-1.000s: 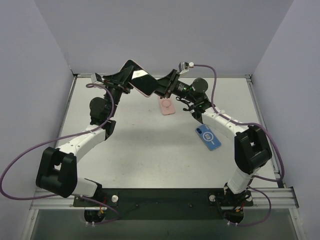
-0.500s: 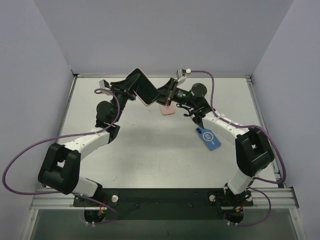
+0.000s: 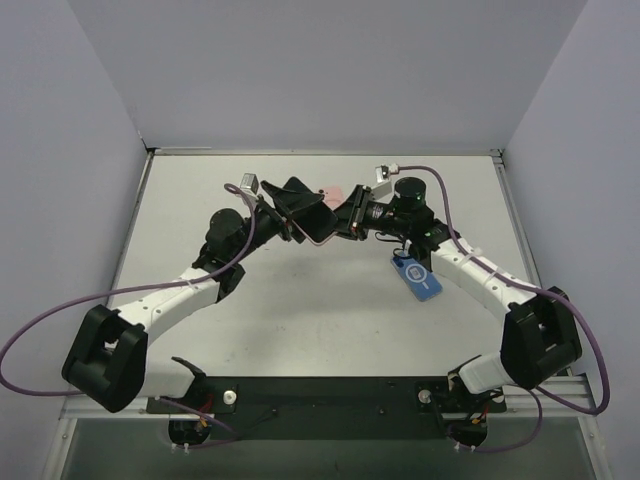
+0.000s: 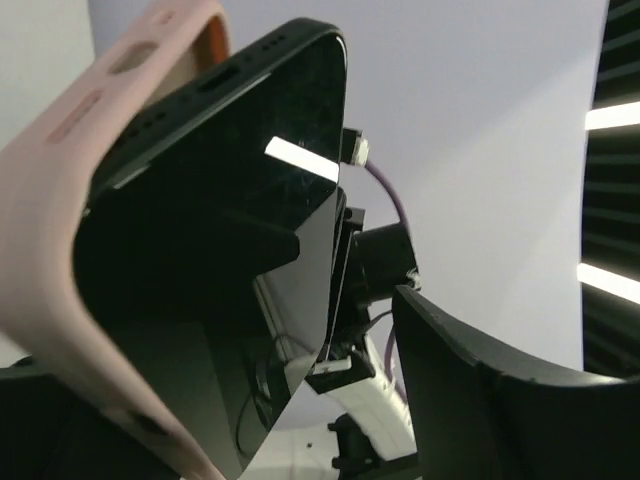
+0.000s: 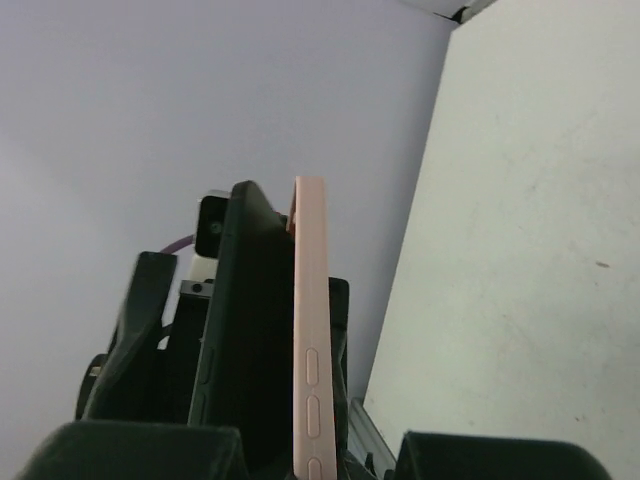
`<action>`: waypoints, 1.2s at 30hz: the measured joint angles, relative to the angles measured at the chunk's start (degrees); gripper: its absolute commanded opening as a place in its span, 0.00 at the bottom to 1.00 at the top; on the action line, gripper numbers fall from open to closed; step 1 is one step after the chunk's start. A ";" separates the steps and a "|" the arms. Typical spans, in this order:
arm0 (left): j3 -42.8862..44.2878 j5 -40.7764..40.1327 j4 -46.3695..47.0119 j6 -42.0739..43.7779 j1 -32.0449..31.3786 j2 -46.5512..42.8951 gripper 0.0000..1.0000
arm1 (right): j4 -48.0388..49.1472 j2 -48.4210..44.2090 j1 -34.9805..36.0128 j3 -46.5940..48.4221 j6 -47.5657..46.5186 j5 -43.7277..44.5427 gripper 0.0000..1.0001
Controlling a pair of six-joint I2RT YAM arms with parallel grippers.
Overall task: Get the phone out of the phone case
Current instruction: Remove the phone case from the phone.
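A black phone (image 3: pixel 312 218) in a pink phone case (image 3: pixel 297 238) hangs in the air over the middle of the table, between both arms. My right gripper (image 3: pixel 346 222) is shut on its right end; the right wrist view shows the phone (image 5: pixel 245 340) and the case's edge (image 5: pixel 311 340) side by side between the fingers. My left gripper (image 3: pixel 288 197) stands open around the other end. In the left wrist view the case (image 4: pixel 50 250) is peeled off one corner of the phone (image 4: pixel 220 230), and the right finger (image 4: pixel 490 390) is apart from it.
A blue phone case (image 3: pixel 416 275) lies on the table under the right arm. Another pink case (image 3: pixel 333 192) lies behind the held phone, mostly hidden. Purple cables trail from both wrists. Walls close in the table (image 3: pixel 300 320) on the left, back and right.
Both arms brought the phone down and nearer, from high at the back to over the table's middle. The left gripper opened; the right gripper closed on the phone.
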 measured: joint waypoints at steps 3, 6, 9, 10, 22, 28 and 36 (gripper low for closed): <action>-0.13 2.75 -5.99 4.66 -0.96 -1.92 0.85 | -4.94 -0.50 -0.09 -0.76 -0.72 -1.33 0.00; -1.64 4.44 -7.23 5.92 -0.96 -2.71 0.86 | -8.79 -0.50 0.48 -0.76 -2.58 -1.40 0.00; -3.45 5.57 -7.52 6.34 -0.96 -3.10 0.86 | -12.28 -0.50 1.07 -0.76 -4.50 -0.76 0.00; -4.00 5.92 -7.65 6.47 -0.96 -3.21 0.86 | -13.42 -0.52 1.31 -0.79 -5.07 -0.48 0.00; -7.78 12.90 -12.48 9.05 2.08 -7.72 0.87 | -15.69 -1.11 2.14 -2.47 -7.98 1.01 0.00; -9.51 16.31 -12.76 9.22 4.68 -8.13 0.87 | -15.19 -0.28 2.03 -2.60 -8.26 4.28 0.00; -10.97 21.70 -11.69 8.96 9.77 -12.59 0.87 | -17.00 1.27 -0.39 -3.80 -9.31 13.31 0.00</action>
